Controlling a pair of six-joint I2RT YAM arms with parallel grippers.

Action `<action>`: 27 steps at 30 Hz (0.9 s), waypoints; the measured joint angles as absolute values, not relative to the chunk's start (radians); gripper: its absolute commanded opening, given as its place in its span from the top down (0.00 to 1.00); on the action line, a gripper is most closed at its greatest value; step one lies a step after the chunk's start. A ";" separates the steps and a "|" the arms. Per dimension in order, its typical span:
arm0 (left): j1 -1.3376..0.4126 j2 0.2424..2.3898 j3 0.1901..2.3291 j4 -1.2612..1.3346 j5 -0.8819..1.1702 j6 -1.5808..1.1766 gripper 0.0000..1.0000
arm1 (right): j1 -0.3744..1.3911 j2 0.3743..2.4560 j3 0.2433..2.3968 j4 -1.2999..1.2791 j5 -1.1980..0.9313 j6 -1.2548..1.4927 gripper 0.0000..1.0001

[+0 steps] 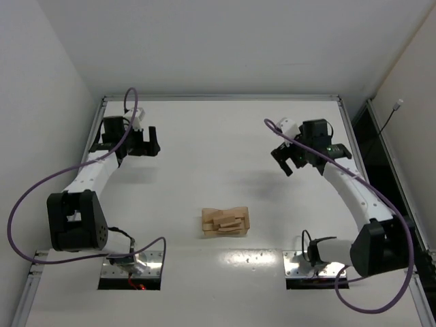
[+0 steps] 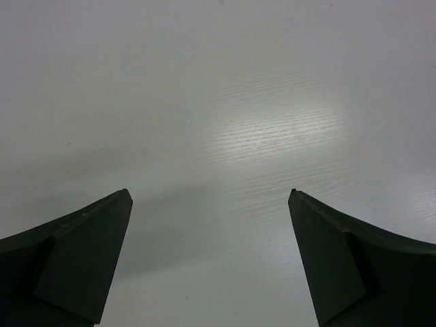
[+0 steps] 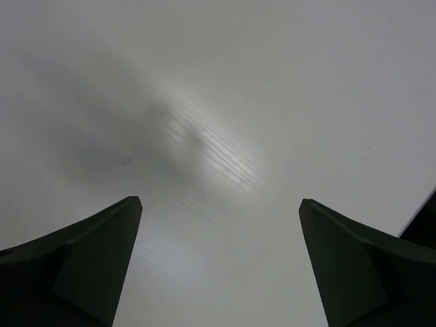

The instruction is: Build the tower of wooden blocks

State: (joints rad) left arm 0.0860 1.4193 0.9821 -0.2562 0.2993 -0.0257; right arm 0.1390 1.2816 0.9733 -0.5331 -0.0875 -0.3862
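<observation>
Several light-tan wood blocks (image 1: 225, 221) lie stacked in a low pile, the tower, near the middle front of the white table; it shows only in the top view. My left gripper (image 1: 144, 145) is open and empty at the far left, well away from the pile. My right gripper (image 1: 291, 162) is open and empty at the right, above and right of the pile. In the left wrist view the gripper (image 2: 210, 197) has only bare table between its fingers. The right wrist view shows the same for that gripper (image 3: 219, 203).
White walls enclose the table on the left, back and right. A metal rim (image 1: 221, 98) runs along the far edge. Purple cables (image 1: 41, 187) loop off both arms. Two mounting plates (image 1: 133, 262) sit at the near edge.
</observation>
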 measured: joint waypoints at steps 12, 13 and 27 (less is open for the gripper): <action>0.086 1.469 1.026 -0.295 0.273 -0.026 0.00 | 0.610 1.126 1.016 -0.835 -0.383 -0.577 0.53; 0.086 1.470 1.026 -0.299 0.272 -0.026 0.00 | 0.635 1.130 1.016 -0.850 -0.396 -0.581 0.53; 0.086 1.480 1.048 -0.308 0.246 -0.026 0.00 | 1.036 1.326 0.974 -0.825 -0.435 -0.586 0.56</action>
State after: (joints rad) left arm 0.0860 1.4796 1.0481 -0.3084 0.2459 -0.0257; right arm 1.0363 1.3258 0.9745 -0.8253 -0.4347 -0.5858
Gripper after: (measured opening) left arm 0.996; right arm 0.458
